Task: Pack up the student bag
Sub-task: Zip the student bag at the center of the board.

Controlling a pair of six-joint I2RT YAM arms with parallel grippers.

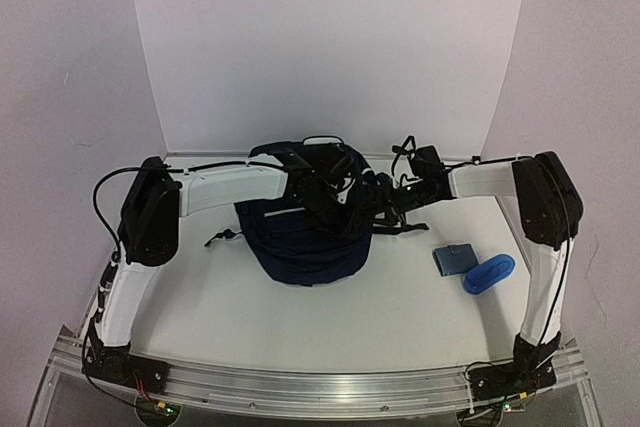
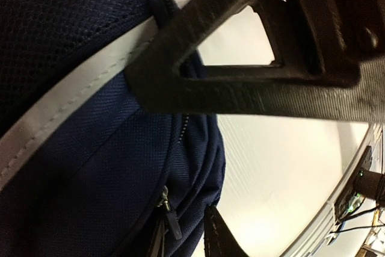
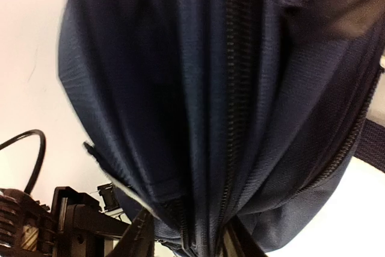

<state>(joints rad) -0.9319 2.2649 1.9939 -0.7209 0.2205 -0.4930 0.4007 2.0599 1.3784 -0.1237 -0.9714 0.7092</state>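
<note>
White desk (image 1: pixel 400 322) runs back to pale walls (image 1: pixel 330 37). The student bag (image 1: pixel 310 247) sits mid-desk: navy fabric, pale stripe, dark zips. My left hand (image 1: pixel 322 195) and right hand (image 1: pixel 388 197) meet at its far top; I cannot tell whether either grips.

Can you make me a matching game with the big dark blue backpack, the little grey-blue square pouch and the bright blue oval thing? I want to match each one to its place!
Things:
1. large navy-blue fabric backpack
2. small grey-blue square pouch
3. bright blue oval object

Places:
A. furthest right, next to the right arm
B. middle of the white table
C. between the other two things

Pairs: 1-B, 2-C, 3-A
</note>
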